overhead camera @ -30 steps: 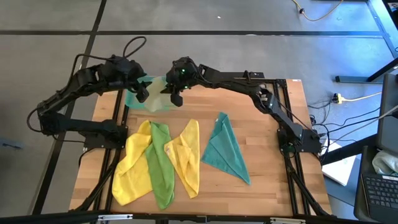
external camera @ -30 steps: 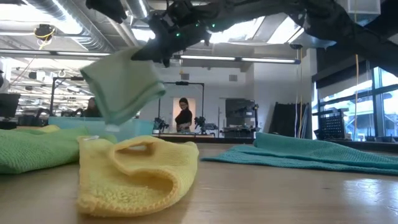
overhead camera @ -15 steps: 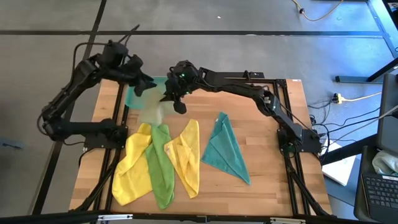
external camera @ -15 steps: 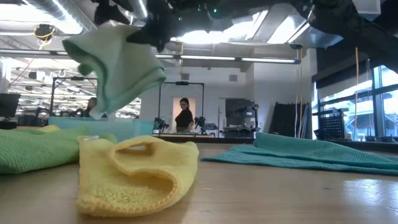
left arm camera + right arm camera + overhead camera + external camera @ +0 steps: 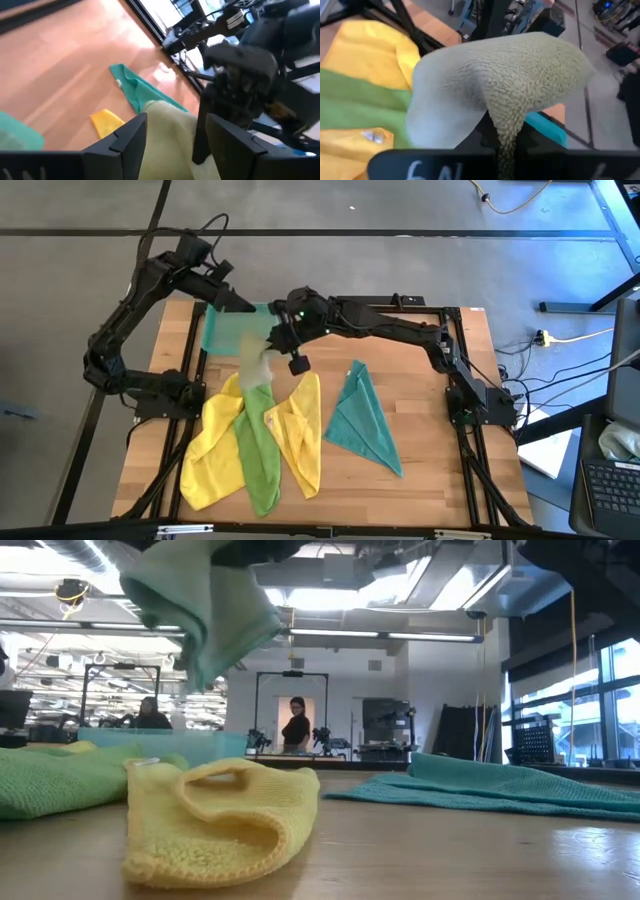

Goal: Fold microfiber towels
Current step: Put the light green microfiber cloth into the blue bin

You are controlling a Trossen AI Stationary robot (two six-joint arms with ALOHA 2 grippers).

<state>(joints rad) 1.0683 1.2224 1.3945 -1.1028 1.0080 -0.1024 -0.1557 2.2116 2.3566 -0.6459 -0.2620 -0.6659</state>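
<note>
Held cloth: the soft pale olive-green microfiber towel point(image 5: 256, 360) hangs in the air over the near end of the see-through teal plastic tray point(image 5: 222, 330).
Right gripper point(image 5: 283, 340): pinched tight on the top of that towel.
Left gripper point(image 5: 238, 304): fingers wide apart, holding nothing, up by the tray.
Other cloths: two yellow towels point(image 5: 215, 440), one bright green towel point(image 5: 258, 445) and one teal towel point(image 5: 362, 420) lie on the wooden table point(image 5: 420, 390).
Do it well: carry the cloth to a bare bit of wood, lay it flat, smooth it, then match the corners.
</note>
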